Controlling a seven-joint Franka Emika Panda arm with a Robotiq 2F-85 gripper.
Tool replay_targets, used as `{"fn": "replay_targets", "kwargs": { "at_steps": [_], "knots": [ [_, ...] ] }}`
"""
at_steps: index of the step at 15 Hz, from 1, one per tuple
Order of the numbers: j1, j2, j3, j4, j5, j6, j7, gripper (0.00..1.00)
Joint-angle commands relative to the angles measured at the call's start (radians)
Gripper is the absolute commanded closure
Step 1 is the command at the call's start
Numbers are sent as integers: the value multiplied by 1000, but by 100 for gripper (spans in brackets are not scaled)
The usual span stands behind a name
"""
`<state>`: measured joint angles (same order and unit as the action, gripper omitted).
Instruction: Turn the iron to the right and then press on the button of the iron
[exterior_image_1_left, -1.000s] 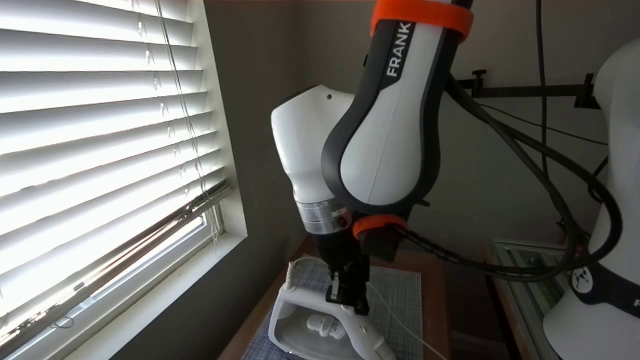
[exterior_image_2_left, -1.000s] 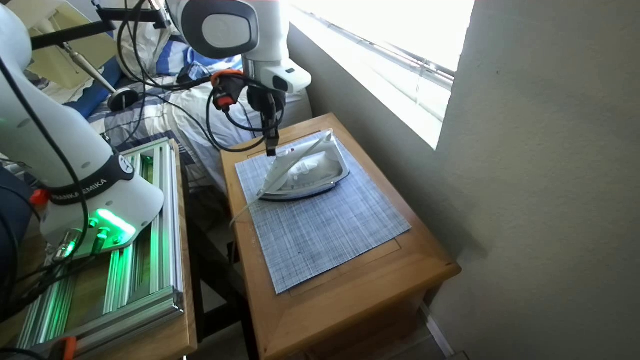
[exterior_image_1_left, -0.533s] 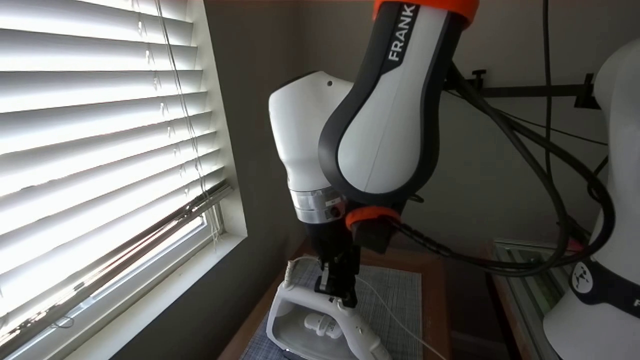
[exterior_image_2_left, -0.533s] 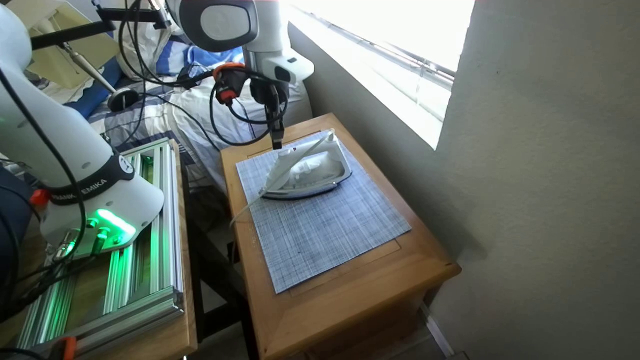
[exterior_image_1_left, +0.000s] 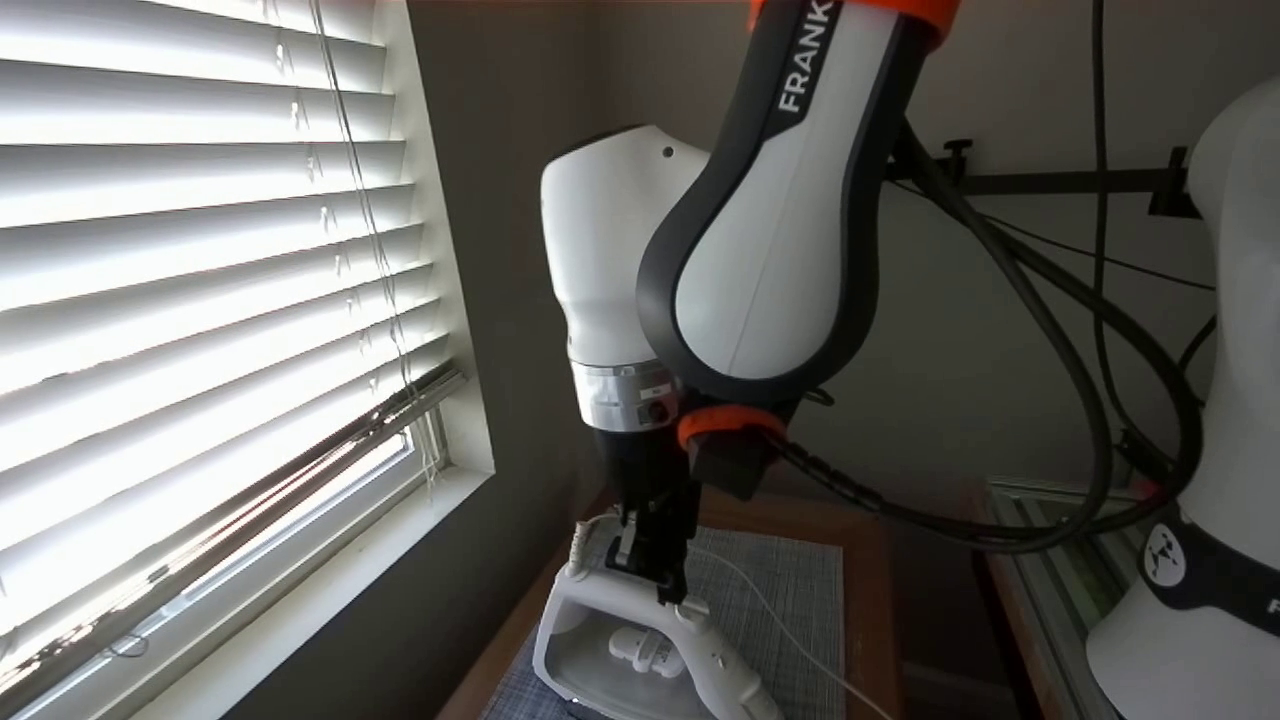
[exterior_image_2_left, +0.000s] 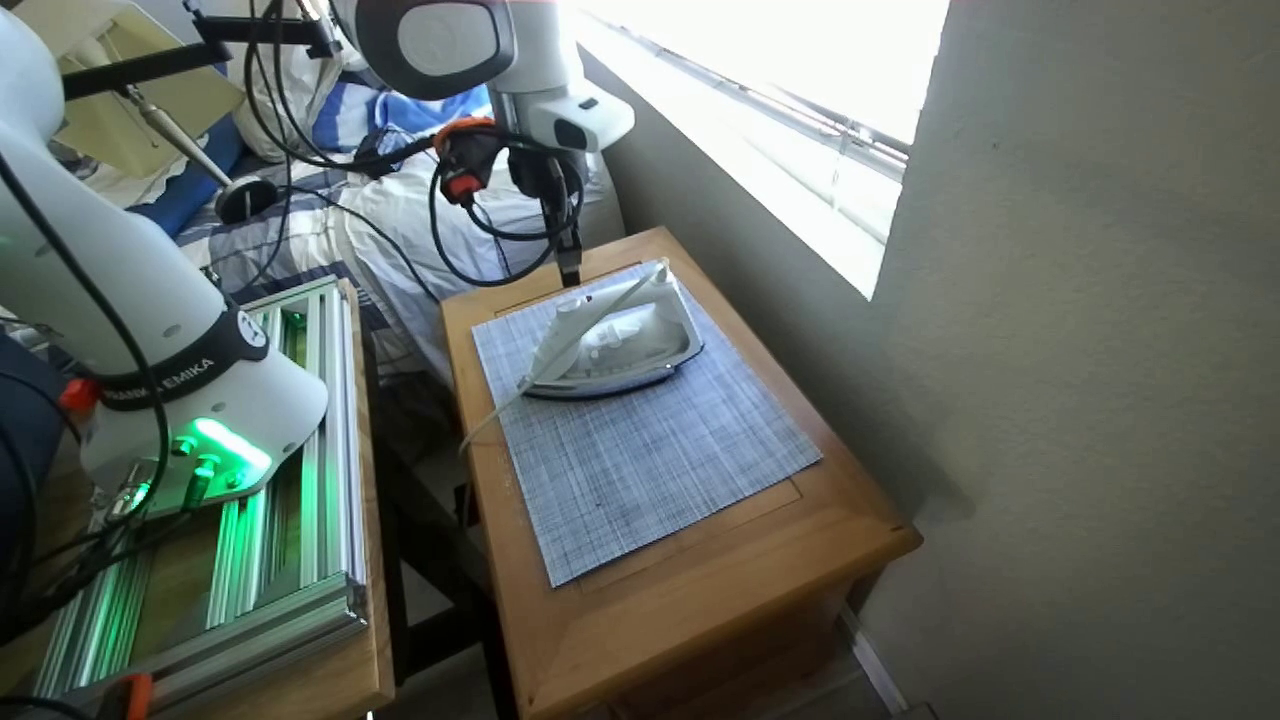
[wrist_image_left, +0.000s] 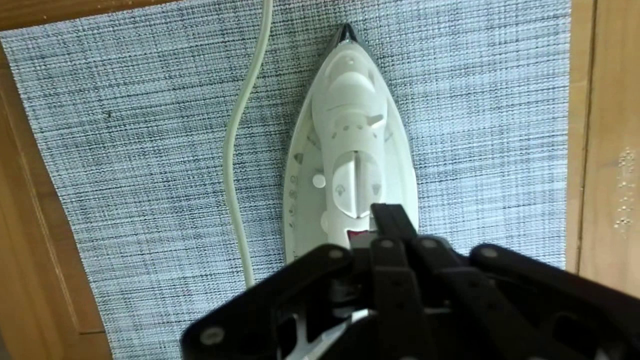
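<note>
The white iron (wrist_image_left: 352, 105) stands flat on its soleplate, nose up in the wrist view. It shows in both exterior views, at its arched handle (exterior_image_1_left: 610, 592) and its side (exterior_image_2_left: 630, 345). Two half-round buttons (wrist_image_left: 344, 185) sit on its handle top, with a red patch (wrist_image_left: 355, 233) below them. The rear is hidden under my gripper. My gripper (wrist_image_left: 392, 215) is shut, with nothing between its fingertips. In the wrist view the tips overlap the handle beside the buttons' lower right. In the exterior views the fingertips (exterior_image_1_left: 672, 595) (exterior_image_2_left: 570, 281) are close to the handle; contact cannot be told.
A grey woven mat (exterior_image_2_left: 660, 480) lies under the iron on a wooden table (exterior_image_2_left: 720, 590). The thin cord (wrist_image_left: 230, 165) runs along the iron's left side in the wrist view. A wall and window sill (exterior_image_1_left: 330, 600) border the table. A bed (exterior_image_2_left: 400, 250) is behind.
My shut gripper has risen slightly and moved toward the window side, to the left in an exterior view. The iron shifted very slightly between the earlier frames and has stayed still since.
</note>
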<state>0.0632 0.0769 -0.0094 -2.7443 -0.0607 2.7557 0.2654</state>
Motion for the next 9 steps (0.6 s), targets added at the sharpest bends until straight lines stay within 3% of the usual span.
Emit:
{"fn": "replay_targets", "kwargs": {
  "at_steps": [1, 9],
  "knots": [
    [-7, 29, -5, 1, -18, 53, 14, 100],
    [-1, 67, -11, 0, 0, 51, 6, 100]
  ]
}}
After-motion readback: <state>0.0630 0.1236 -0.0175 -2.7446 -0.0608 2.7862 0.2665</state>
